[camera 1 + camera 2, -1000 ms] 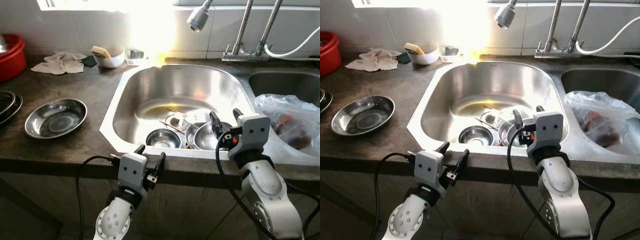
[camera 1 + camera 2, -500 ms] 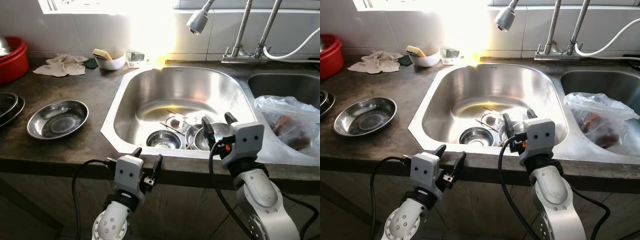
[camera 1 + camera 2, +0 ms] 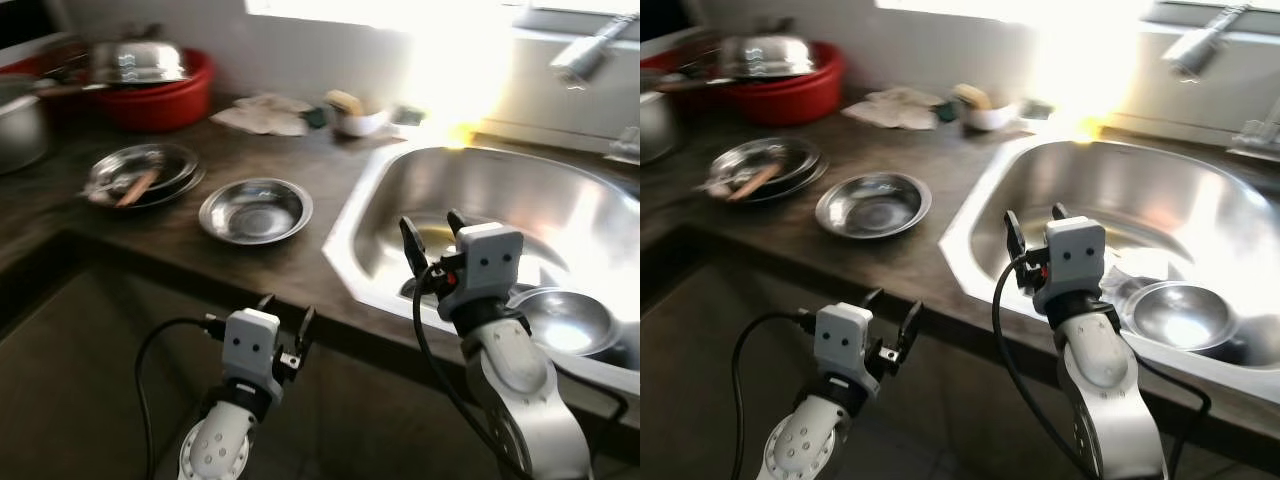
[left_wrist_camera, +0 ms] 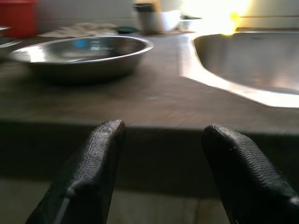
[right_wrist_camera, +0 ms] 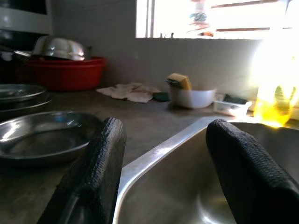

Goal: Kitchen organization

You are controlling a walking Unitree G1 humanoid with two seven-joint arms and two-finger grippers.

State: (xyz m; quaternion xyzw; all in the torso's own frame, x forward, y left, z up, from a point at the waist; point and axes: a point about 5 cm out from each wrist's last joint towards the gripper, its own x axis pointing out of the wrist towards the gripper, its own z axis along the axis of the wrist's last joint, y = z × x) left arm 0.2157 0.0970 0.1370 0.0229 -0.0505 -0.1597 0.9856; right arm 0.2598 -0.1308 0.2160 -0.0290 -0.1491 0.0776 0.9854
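Hovering over the sink's (image 3: 352, 232) near-left corner, right gripper (image 3: 432, 226) has fingers spread, empty; steel bowl (image 3: 255, 210) lies on the counter to its left. Left wrist view: left gripper (image 4: 161, 135) spread, below counter edge (image 4: 140, 116), bowl beyond. Right wrist view: bowl beside the sink rim.

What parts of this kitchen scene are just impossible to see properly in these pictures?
- Sink back wall and the window: washed out by glare in both eye views.
- Faucet head: blurred, and its pipe is cut off by the picture's edge.
- Contents of the red basin: hidden under a steel lid.
- White bowl: too small in the eye views to tell what it holds beyond a sponge.
- Stacked plates: blurred, so the stick-like item on them is unclear.
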